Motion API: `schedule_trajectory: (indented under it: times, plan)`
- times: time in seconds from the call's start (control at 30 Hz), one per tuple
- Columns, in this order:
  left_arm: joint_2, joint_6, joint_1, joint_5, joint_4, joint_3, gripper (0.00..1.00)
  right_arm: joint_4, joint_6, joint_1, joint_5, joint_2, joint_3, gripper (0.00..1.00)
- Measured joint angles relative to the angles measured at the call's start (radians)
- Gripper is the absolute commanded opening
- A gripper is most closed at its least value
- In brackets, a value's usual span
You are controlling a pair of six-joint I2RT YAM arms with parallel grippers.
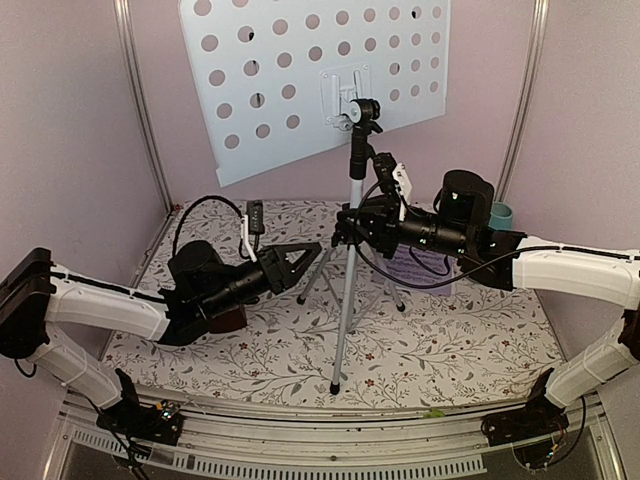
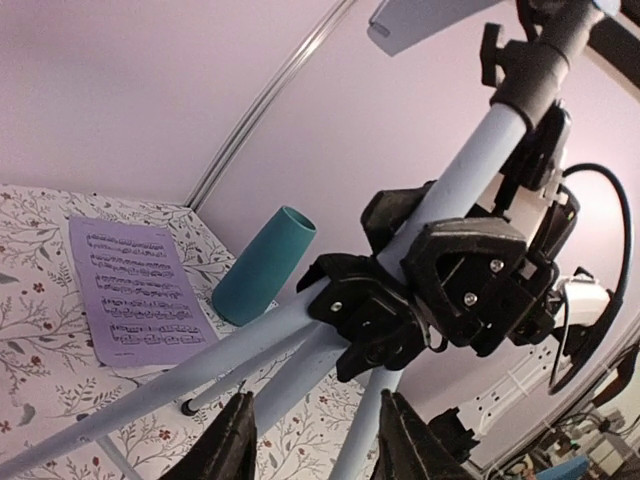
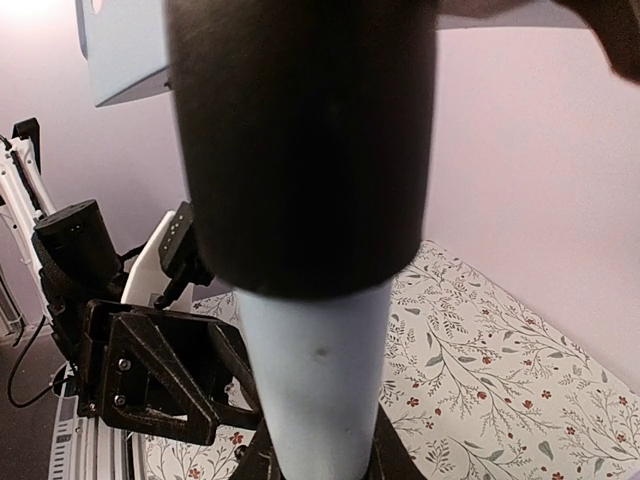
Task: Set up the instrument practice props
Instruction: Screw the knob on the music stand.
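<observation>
My right claw (image 1: 351,226) clamps the upright music stand (image 1: 300,70) mid-table, my left claw (image 1: 306,266) gapes by its leg; the sheet music (image 2: 140,290) lies flat far right, not yet mounted.

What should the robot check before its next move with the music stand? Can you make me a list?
1. Music stand upright with its legs spread: ok.
2. Right gripper clamped on the stand's pole: ok.
3. Left gripper open, with a stand leg in front of its jaws: ok.
4. Sheet music up on the stand: not ok. It lies flat on the table beside the teal cup.
5. Metronome standing upright: cannot tell, because it is mostly hidden.
</observation>
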Motion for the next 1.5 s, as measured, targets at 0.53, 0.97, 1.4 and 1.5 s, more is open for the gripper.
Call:
schedule_trajectory:
  times: [0.53,0.97,1.4,1.5]
  plan:
    - [0.0,-0.493,-0.065,-0.13,0.004,-0.003,0.48,0.0,0.002,0.0,0.002,0.0,0.0,0.0]
    - [0.039,-0.721,-0.125,-0.19,0.006,0.055,0.49,0.014,0.006,0.0,0.003,0.006,0.0,0.0]
    - [0.093,-0.782,-0.135,-0.217,0.056,0.089,0.48,0.023,0.008,0.0,0.007,0.006,-0.006,0.0]
    - [0.106,-0.786,-0.135,-0.217,0.068,0.104,0.48,0.029,0.008,0.0,0.007,0.006,-0.01,0.0]
